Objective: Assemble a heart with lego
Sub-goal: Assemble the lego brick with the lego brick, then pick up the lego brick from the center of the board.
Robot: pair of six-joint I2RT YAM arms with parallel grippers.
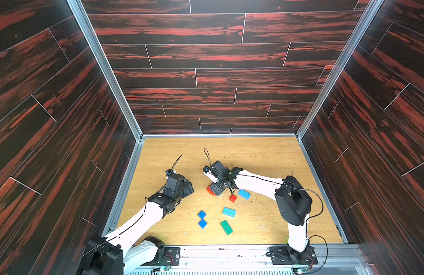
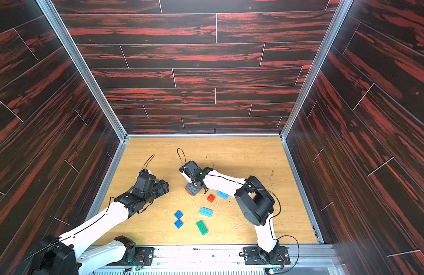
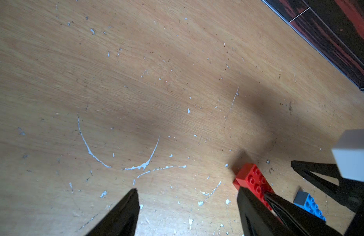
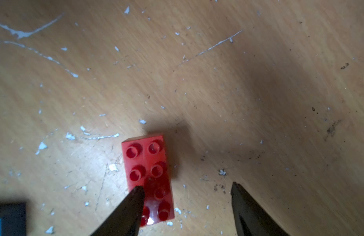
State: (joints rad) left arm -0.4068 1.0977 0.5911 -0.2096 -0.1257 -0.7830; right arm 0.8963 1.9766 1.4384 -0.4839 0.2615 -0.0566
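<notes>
Red lego brick (image 4: 145, 161): flat on table (image 4: 258, 61), beneath one fingertip of spread, empty right gripper (image 4: 187, 187), off-centre between jaws. Risk: closing now shoves it askew. Left gripper (image 3: 188, 191) spread, empty.

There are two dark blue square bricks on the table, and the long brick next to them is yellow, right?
Not quite: it is green, not yellow. The long brick lies on the table next to the two dark blue square bricks. Both top views show this.
</notes>
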